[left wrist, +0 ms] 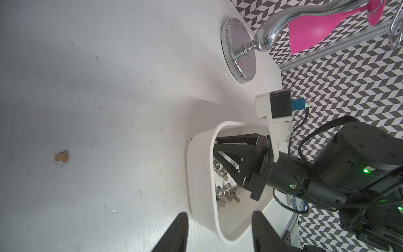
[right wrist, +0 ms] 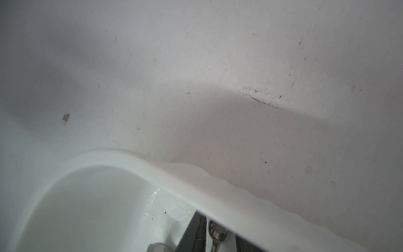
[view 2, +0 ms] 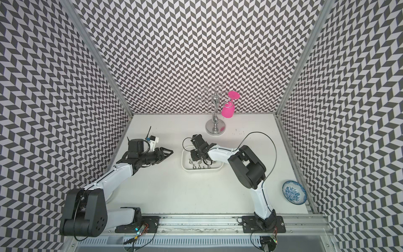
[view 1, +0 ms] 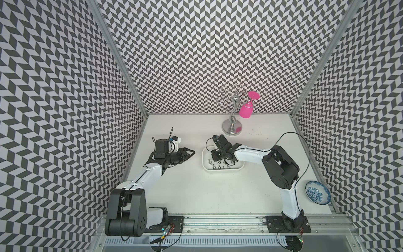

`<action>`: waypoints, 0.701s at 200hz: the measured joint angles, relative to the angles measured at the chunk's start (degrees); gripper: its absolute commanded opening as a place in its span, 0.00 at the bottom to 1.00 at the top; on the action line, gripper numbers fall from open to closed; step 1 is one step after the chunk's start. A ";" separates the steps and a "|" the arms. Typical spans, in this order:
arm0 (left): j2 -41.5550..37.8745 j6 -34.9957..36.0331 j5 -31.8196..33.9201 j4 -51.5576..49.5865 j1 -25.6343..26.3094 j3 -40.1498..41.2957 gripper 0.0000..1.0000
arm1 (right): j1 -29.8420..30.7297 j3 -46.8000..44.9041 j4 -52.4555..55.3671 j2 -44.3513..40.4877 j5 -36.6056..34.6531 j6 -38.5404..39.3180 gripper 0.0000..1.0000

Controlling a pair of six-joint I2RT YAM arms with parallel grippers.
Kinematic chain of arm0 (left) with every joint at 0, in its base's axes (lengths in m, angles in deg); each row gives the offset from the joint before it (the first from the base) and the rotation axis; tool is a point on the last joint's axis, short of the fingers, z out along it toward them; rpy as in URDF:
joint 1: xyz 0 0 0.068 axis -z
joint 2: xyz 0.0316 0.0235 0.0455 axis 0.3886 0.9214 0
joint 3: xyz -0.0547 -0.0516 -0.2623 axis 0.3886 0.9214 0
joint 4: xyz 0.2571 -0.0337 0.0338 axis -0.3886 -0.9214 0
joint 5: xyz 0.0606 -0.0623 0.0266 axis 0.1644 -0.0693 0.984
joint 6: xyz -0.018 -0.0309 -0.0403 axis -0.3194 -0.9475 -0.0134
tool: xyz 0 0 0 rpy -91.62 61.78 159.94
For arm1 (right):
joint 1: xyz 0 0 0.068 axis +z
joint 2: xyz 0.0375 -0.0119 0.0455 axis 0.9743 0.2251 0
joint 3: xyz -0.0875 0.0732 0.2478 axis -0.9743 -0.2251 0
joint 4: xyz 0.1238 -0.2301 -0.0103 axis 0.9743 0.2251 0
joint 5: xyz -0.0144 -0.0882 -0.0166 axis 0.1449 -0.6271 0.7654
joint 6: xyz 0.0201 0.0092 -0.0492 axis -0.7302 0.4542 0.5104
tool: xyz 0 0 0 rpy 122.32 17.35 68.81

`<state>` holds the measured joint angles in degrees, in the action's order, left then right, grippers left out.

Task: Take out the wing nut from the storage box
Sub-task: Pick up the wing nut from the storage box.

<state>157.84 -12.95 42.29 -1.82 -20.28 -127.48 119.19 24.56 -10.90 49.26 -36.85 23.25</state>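
The white storage box (view 1: 222, 171) (view 2: 202, 170) sits mid-table with several silver wing nuts (view 1: 216, 162) (left wrist: 229, 193) loose on its floor. My right gripper (view 1: 214, 152) (view 2: 194, 153) reaches down inside it at the far left corner. In the right wrist view one wing nut (right wrist: 216, 234) stands between the two dark fingers (right wrist: 196, 231), tight against the box wall (right wrist: 152, 165). Thin gaps show beside it, so I cannot tell whether it is pinched. My left gripper (view 1: 189, 153) (left wrist: 220, 218) hovers open and empty just left of the box.
A chrome glass stand (view 1: 232, 128) with a pink glass (view 1: 245, 110) hanging upside down stands behind the box. A blue-patterned bowl (view 1: 317, 193) sits at the near right edge. A small chip (left wrist: 61, 156) marks the table left of the box.
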 measured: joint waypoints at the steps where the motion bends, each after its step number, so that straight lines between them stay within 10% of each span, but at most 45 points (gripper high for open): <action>1: 0.00 0.00 -0.02 0.00 0.00 0.00 0.50 | -0.02 0.00 -0.02 0.00 -0.02 0.00 0.26; 140: -0.52 -0.02 -0.42 0.04 0.00 0.74 0.50 | 0.00 0.87 -1.11 0.68 0.31 -0.39 0.01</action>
<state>157.32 -12.97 41.88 -1.78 -20.28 -126.74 119.19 25.43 -12.01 49.93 -36.54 22.86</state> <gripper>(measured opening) 0.501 0.083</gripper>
